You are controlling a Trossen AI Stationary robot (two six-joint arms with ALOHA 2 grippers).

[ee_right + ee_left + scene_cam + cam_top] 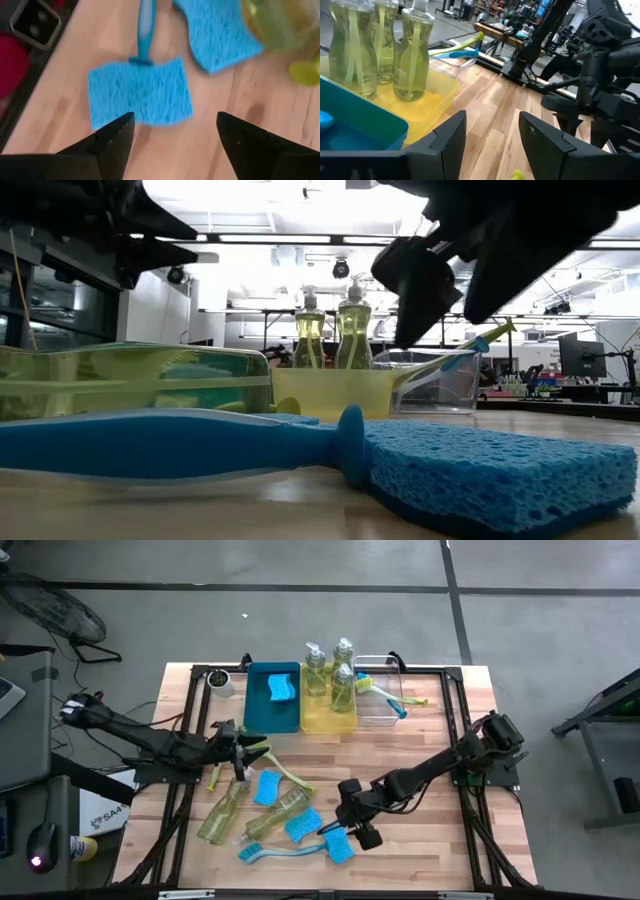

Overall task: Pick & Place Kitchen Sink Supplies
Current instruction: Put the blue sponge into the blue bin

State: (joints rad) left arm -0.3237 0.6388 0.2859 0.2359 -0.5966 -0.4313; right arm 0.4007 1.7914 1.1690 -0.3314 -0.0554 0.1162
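Note:
Three soap bottles (pixel 330 670) stand in the yellow tray (pixel 326 723). One blue sponge (pixel 282 688) lies in the blue tray (pixel 255 710). Two brushes (pixel 385 695) lie in the clear bin (pixel 380 718). Two bottles (pixel 222 810) (pixel 275 815), three sponges (pixel 267 787) (pixel 303 825) (pixel 338 846), a blue brush (pixel 280 851) and two yellow-green brushes (pixel 285 772) lie flat on the table. My right gripper (pixel 172 132) hovers open over the near sponge (pixel 140 97), pointing steeply down. My left gripper (pixel 492 132) is open and roughly level above a yellow-green brush, with nothing between its fingers.
A small white cup (pixel 219 682) stands left of the blue tray. The loose supplies crowd the table's near middle. Bare wood (pixel 430 760) shows between the trays and the right arm and toward the right edge.

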